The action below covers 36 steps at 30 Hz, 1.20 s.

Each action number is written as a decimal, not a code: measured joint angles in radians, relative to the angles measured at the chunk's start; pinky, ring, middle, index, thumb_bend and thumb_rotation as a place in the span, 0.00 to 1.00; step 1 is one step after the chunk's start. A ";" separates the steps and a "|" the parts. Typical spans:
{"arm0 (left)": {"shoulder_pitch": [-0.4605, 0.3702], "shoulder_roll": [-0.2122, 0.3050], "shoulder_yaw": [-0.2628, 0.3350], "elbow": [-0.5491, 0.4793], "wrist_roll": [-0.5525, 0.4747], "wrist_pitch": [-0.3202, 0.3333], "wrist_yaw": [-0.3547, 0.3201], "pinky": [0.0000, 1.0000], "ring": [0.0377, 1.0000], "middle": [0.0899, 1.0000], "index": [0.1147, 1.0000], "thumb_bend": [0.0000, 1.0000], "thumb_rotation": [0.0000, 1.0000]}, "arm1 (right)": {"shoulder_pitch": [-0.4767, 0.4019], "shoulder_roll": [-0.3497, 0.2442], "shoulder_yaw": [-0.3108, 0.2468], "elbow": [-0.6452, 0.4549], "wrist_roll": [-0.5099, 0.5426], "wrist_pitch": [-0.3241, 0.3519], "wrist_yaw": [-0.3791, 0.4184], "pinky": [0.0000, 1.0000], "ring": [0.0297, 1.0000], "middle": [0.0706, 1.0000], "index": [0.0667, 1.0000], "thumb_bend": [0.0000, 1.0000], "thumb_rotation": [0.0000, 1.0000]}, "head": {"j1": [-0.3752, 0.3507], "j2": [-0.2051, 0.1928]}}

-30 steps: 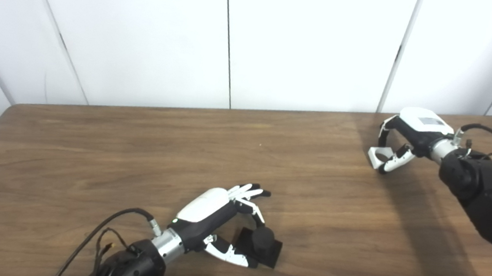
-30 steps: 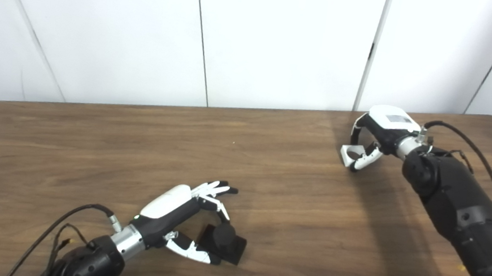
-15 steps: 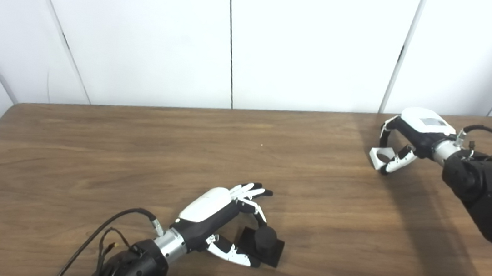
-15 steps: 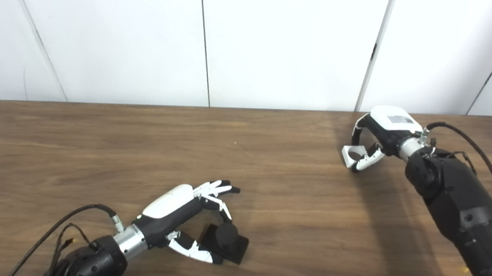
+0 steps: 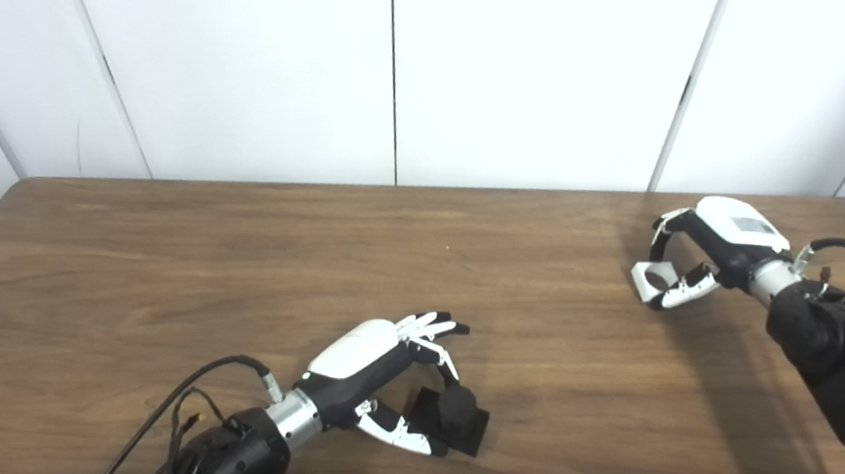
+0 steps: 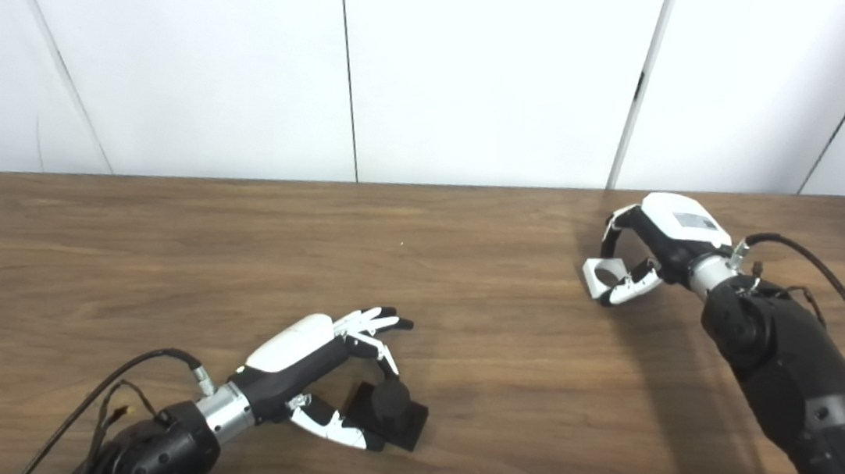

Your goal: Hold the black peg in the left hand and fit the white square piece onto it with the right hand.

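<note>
On the table [image 5: 153, 256], left robot hand [image 5: 377, 366] curled around black peg [image 5: 455, 413] (right robot hand [image 5: 692, 253] clamps white square piece [image 5: 650, 278]).

Paired head views over table [image 5: 153, 256]

Both arms are chunky matte black with silver wrist rings and loose black cables; left robot hand [image 5: 377, 373] and right robot hand [image 5: 704, 247] have glossy white shells, black-and-white fingers.
</note>
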 measured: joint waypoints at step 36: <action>-0.005 -0.009 -0.005 0.004 0.005 0.018 0.003 0.99 1.00 0.94 0.43 0.52 0.07 | 0.112 0.007 -0.096 -0.748 0.117 0.044 0.339 0.90 0.86 0.79 0.44 0.52 0.14 | 0.012 0.025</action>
